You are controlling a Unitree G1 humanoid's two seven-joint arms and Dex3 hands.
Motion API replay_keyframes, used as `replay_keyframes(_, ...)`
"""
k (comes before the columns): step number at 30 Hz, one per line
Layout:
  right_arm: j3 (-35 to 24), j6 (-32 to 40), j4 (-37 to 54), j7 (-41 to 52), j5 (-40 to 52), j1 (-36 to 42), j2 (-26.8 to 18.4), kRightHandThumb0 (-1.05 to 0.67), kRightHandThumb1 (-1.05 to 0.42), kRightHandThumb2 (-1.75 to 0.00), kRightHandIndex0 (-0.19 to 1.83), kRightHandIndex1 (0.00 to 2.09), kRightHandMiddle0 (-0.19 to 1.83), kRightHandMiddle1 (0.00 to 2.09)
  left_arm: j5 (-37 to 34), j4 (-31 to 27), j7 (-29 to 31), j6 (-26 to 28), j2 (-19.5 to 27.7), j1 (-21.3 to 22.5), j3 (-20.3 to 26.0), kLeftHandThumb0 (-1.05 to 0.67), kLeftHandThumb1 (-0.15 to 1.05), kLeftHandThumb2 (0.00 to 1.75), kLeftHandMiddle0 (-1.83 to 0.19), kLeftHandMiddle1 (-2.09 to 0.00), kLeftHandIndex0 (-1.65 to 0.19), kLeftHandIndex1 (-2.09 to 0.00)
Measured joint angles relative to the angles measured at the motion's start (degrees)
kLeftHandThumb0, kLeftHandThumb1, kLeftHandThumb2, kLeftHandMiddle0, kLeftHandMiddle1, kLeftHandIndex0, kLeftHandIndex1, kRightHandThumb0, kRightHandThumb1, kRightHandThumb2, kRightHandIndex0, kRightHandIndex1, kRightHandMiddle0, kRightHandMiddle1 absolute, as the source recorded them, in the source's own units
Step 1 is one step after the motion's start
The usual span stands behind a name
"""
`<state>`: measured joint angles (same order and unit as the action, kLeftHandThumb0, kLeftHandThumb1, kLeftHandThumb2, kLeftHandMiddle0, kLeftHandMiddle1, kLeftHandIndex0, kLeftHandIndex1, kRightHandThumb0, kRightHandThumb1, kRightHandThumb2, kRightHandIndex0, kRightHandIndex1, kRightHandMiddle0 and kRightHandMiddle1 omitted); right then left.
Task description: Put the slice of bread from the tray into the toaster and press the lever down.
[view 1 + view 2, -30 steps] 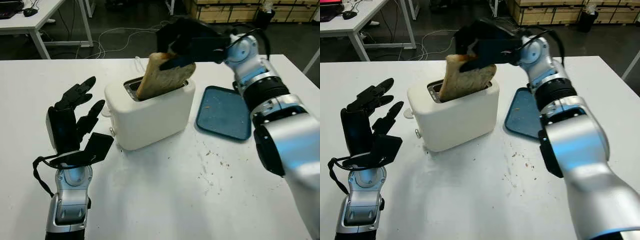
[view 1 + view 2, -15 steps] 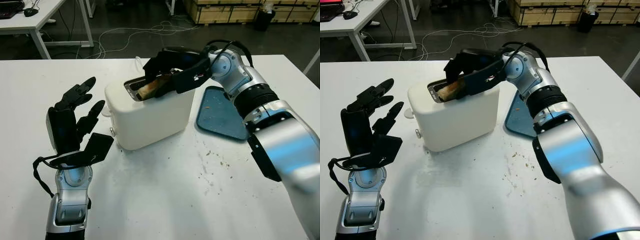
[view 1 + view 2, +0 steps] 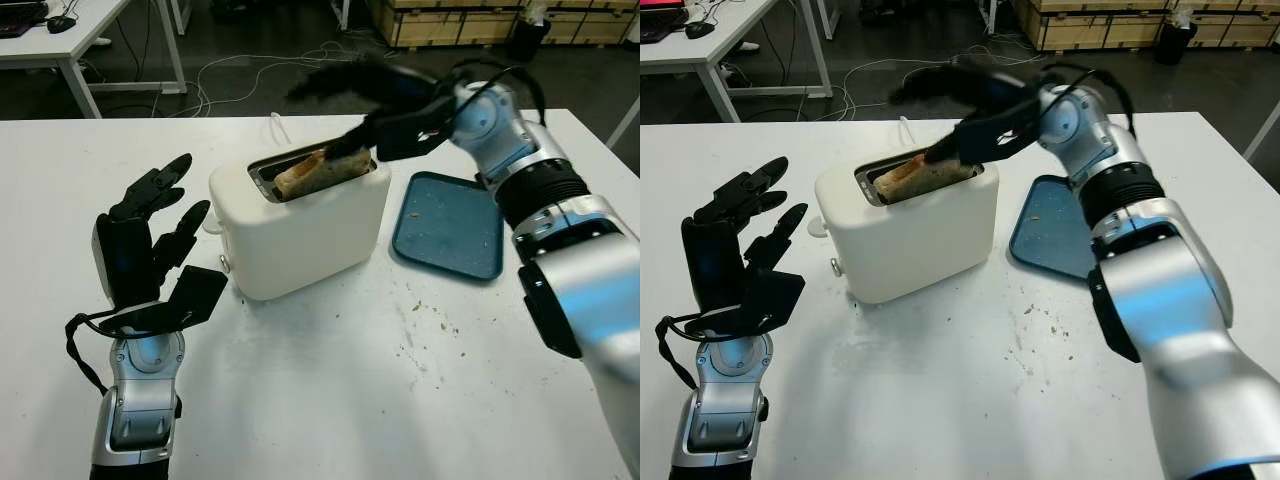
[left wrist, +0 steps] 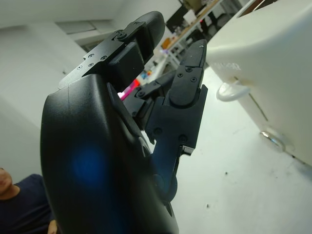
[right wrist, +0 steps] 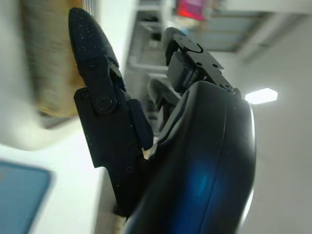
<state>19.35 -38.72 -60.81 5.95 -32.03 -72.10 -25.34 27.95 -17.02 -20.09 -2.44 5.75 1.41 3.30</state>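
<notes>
— Fingers first: what are the right hand's (image 3: 385, 105) doing?

— Opened out and holding nothing, above the right end of the toaster's slot. One lower finger (image 3: 962, 146) reaches down to the slice of bread, at or just over its right end; I cannot tell whether it touches.

— Now the scene, biggest things first.

— White table (image 3: 330, 400) across the whole near field, with crumbs (image 3: 420, 325) scattered right of centre. On it, left of centre, stands the white toaster (image 3: 300, 215), and just beside its right side lies the blue tray (image 3: 450, 225) with a few crumbs in it.

— And the bread?

— The slice of bread (image 3: 310, 172) sits in the toaster's slot — lying low and tilted, its browned crust edge showing above the rim. In the right wrist view it appears as a tan shape (image 5: 46, 58) beside the fingertip.

— The lever?

— A white knob (image 3: 817, 227) on the toaster's left end, facing the left hand.

— That left hand?

— The left hand (image 3: 150, 245) is open, upright on the near left, apart from the toaster.
</notes>
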Motion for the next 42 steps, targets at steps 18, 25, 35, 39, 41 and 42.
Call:
replay_keyframes(18,-9.28,-12.47,24.14,-18.37,13.08,40.52,-1.63,-0.32,-0.92,-0.08,0.87,0.33,0.95,0.05,4.86,-2.05,6.25,-9.45,14.37,-0.82,2.65,-0.24,0.83,0.01,-1.17,-0.35,-1.24,-0.06)
replay_keyframes(25,-13.28,-7.83,33.09,-18.22,15.45,53.29,5.20,-0.27,-0.92,-0.09,0.99,0.50,1.02,0.04,11.01,-3.48,7.04,-10.80,17.50,-3.18,2.66,-0.33,0.87,0.02,-1.29,-0.26,-1.24,-0.02)
replay_keyframes(35,-19.03,-1.68,41.14,-21.90,15.25,60.87,11.05,-0.31,-0.92,-0.16,0.87,0.84,1.04,0.01,15.19,-4.53,8.66,-8.78,17.58,-4.70,2.69,-0.29,0.88,0.01,-1.41,-0.25,-1.18,0.00)
replay_keyframes(39,-20.80,-0.75,42.41,-19.38,19.43,61.70,11.35,-0.33,-0.92,-0.19,0.88,0.74,1.04,0.00,16.53,-4.53,9.18,-8.17,18.05,-4.68,2.69,-0.29,0.88,0.00,-1.38,-0.69,-1.14,0.00)
replay_keyframes(41,-21.36,0.60,43.21,-16.89,23.17,61.76,11.46,-0.35,-0.92,-0.19,0.90,0.70,1.05,0.01,17.39,-4.56,10.11,-7.36,18.17,-4.68,2.68,-0.27,0.88,0.00,-1.35,-0.79,-1.11,0.00)
replay_keyframes(42,-21.64,1.80,43.74,-15.30,25.30,61.77,11.70,-0.36,-0.92,-0.18,0.90,0.68,1.05,0.01,17.58,-4.57,10.78,-6.83,18.21,-4.67,2.66,-0.27,0.88,0.00,-1.35,-0.80,-1.10,0.00)
